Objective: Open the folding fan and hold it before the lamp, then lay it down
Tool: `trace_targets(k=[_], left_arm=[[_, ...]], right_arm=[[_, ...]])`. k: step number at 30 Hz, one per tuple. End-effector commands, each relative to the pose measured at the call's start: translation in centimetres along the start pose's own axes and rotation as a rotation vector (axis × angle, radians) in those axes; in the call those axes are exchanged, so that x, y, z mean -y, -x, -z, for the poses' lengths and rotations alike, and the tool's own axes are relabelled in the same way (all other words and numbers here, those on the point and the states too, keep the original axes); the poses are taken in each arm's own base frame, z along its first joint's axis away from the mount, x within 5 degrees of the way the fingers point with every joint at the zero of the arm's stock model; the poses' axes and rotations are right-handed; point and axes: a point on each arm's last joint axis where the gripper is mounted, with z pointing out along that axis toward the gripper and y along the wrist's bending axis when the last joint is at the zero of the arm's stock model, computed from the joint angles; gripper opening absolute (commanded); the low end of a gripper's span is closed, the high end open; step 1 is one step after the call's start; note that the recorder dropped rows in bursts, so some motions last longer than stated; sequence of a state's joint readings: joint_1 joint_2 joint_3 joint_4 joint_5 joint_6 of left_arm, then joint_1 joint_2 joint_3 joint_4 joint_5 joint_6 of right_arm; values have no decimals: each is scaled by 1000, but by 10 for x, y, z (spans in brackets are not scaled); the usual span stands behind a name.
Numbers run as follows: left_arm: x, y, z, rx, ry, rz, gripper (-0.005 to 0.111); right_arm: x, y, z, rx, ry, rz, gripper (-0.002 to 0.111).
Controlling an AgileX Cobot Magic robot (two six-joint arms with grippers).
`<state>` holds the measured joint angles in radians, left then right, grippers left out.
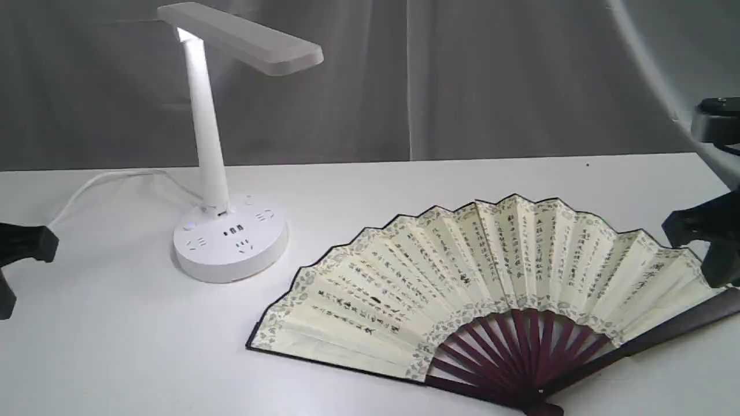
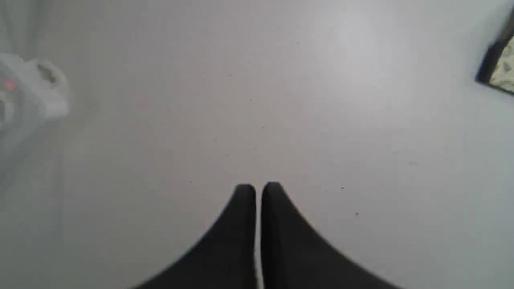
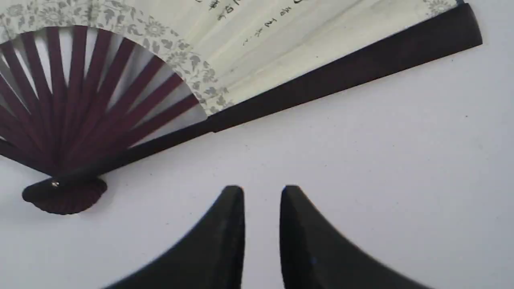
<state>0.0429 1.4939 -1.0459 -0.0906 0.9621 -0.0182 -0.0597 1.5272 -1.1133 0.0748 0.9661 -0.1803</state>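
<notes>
The folding fan point(image 1: 491, 277) lies spread open and flat on the white table, pivot toward the front edge and cream calligraphy leaf facing up. The white lamp point(image 1: 215, 150) stands upright behind and to the left of it, on its round base point(image 1: 230, 241). My left gripper point(image 2: 257, 188) is shut on nothing, over bare table, with a corner of the fan point(image 2: 498, 68) far off. It shows at the left edge point(image 1: 26, 245) in the exterior view. My right gripper point(image 3: 262, 189) hovers beside the fan's dark guard point(image 3: 341, 76), jaws a narrow gap apart with nothing between. In the exterior view it sits at the right edge point(image 1: 702, 231).
The lamp's white cord point(image 1: 104, 182) runs left along the table's back. A grey curtain hangs behind the table. A dark piece of equipment point(image 1: 720, 118) sits at the far right edge.
</notes>
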Motion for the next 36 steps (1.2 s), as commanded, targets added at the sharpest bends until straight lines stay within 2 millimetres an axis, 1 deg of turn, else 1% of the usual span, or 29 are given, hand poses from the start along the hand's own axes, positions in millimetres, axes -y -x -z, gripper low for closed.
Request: trace_targets(k=[1, 5, 10, 13, 16, 21, 23, 28, 33, 35, 36], left_arm=[[-3, 0, 5, 8, 21, -29, 0], [-4, 0, 6, 19, 37, -41, 0], [-4, -1, 9, 21, 37, -42, 0], [-4, -2, 9, 10, 43, -52, 0], [-9, -3, 11, 5, 89, -86, 0], [-11, -7, 31, 84, 125, -101, 0], [-10, -10, 41, 116, 126, -102, 0], [-9, -18, 64, 212, 124, -104, 0], [-7, -26, 84, 284, 111, -99, 0], [-3, -29, 90, 309, 95, -106, 0], [0, -31, 93, 320, 93, -120, 0]], right_arm=[[0, -1, 4, -7, -14, 47, 17], [0, -2, 7, 1, -17, 70, 17], [-1, -3, 20, 54, -27, 86, 17], [-2, -7, 26, 64, -29, 87, 17], [-3, -13, 26, 75, -29, 85, 17], [-4, -25, 30, 141, -43, 85, 17], [-5, -27, 34, 177, -49, 75, 17], [-8, -34, 53, 250, -44, 62, 17], [-10, -39, 70, 321, -51, 61, 17], [-11, -42, 76, 343, -52, 59, 15], [-12, -44, 80, 354, -53, 53, 12]])
